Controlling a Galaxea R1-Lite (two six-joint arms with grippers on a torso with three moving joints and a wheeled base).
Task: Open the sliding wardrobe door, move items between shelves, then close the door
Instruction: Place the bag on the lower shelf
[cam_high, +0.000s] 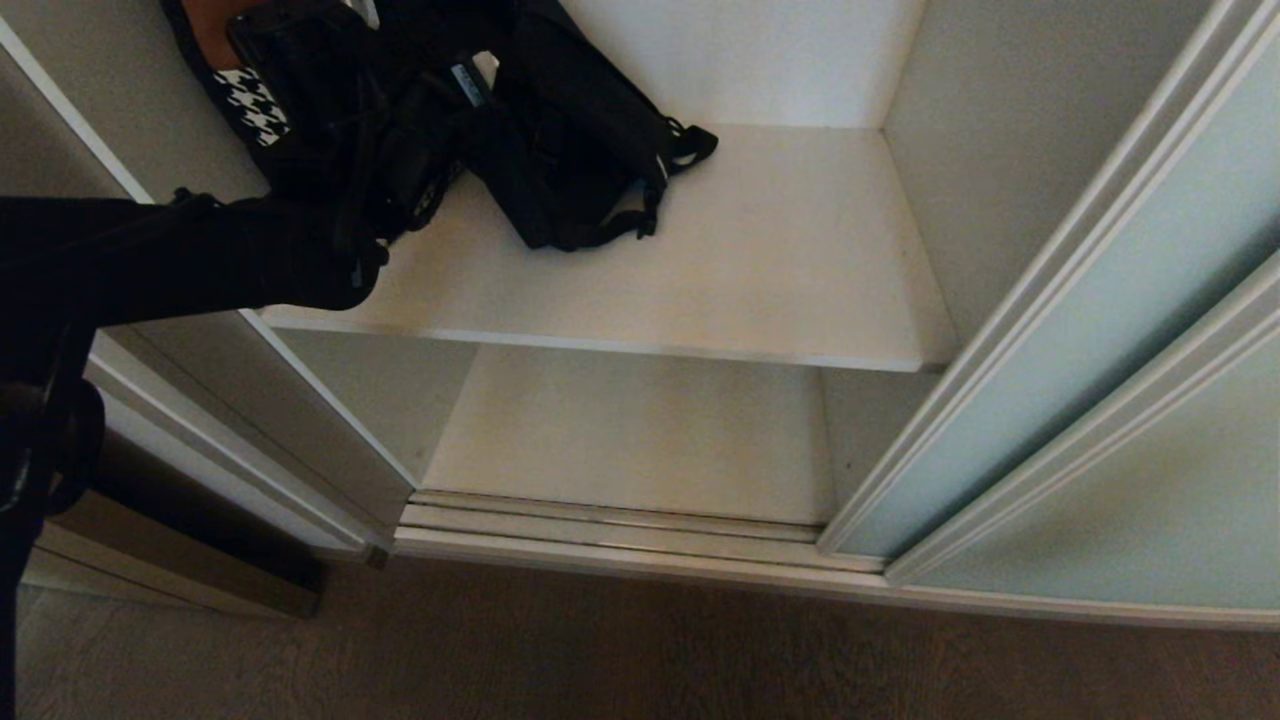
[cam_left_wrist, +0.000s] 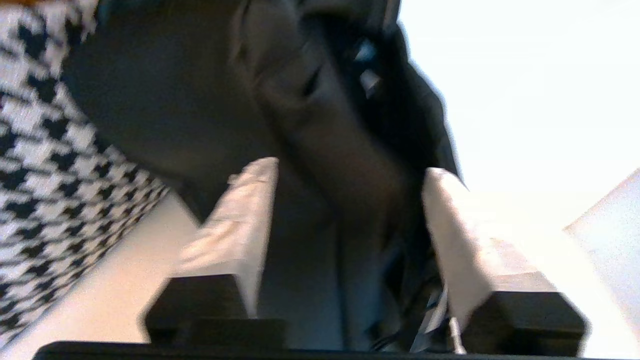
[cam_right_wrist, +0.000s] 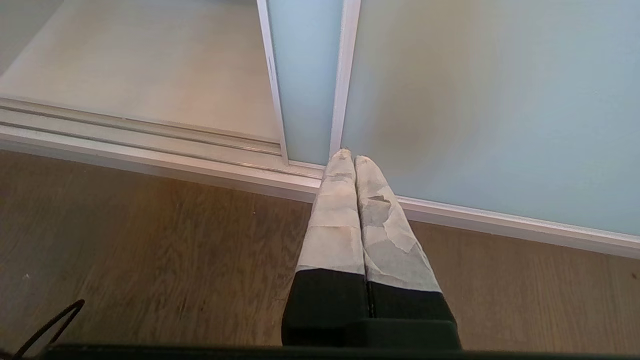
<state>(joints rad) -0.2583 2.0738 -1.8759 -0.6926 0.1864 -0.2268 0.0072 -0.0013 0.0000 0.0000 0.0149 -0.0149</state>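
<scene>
Bag on the upper shelf, left pincer open at it

The left pincer (cam_left_wrist: 345, 210) stands part-open, gripping nothing, black bag (cam_high: 560, 140) directly ahead on the upper shelf (cam_high: 760, 270); right of the shelf, right pincer (cam_right_wrist: 354, 159) hangs shut by the sliding door (cam_high: 1100, 400).

The black bag (cam_high: 560, 150) is soft, floppy cloth. The shelf (cam_high: 760, 270) is a smooth, matt, off-white board. The sliding door (cam_high: 1100, 330) is frosted, pale green glass. The floor (cam_right_wrist: 150, 250) looks like brown wood with a grain.
</scene>
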